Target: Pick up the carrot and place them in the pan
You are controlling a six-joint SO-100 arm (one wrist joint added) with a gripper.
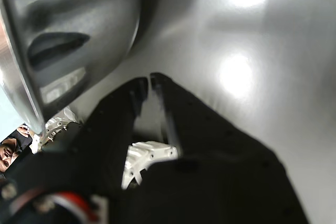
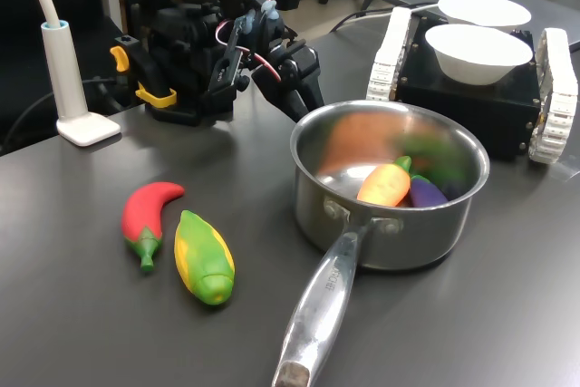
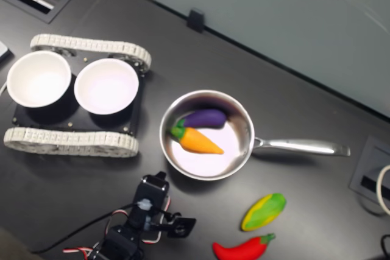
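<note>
1. The carrot (image 3: 199, 140) lay inside the pan (image 3: 244, 127), touching a purple eggplant (image 3: 205, 117); placement appeared complete.
2. The tool (image 1: 148, 80) stood outside the pan, just beside its wall, low over the table (image 2: 82, 314). Its jaws were pressed nearly together and pinched nothing.
3. The chili (image 2: 148, 216) and corn (image 2: 203, 256) lay on the table, well apart from the tool, on the pan's handle side.
4. Remaining work, as judged: none for the carrot; at most, arm retraction.
</note>
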